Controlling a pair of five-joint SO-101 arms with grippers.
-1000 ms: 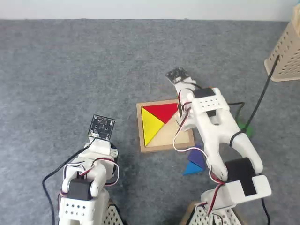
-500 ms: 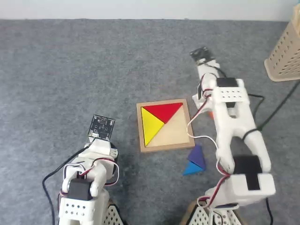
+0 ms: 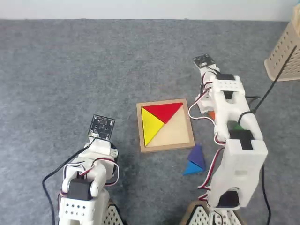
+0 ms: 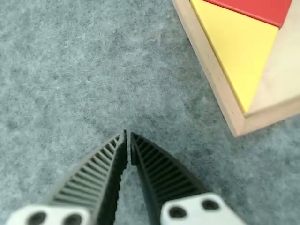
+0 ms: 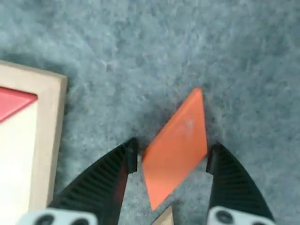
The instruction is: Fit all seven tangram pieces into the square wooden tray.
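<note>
The right gripper (image 5: 172,144) is hanging open around the orange piece (image 5: 179,138) lying just beside the tray (image 5: 50,136). Its slanted edges could be slipping out when squeezed. The left gripper (image 4: 127,137) is resting closed.

I see grey carpet-like matting (image 3: 70,70) spread evenly across the frame, a pale strip (image 3: 140,9) along the top edge, and a beige perforated bin (image 3: 287,51) at upper right.

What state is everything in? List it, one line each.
Left gripper: shut.
Right gripper: open.
Square wooden tray: partly filled.
Red triangle: seated in tray.
Yellow triangle: seated in tray.
Orange parallelogram: on carpet, straddled by right gripper.
Purple triangle: loose on carpet.
Blue triangle: loose on carpet.
Green piece: partly hidden under right arm.
</note>
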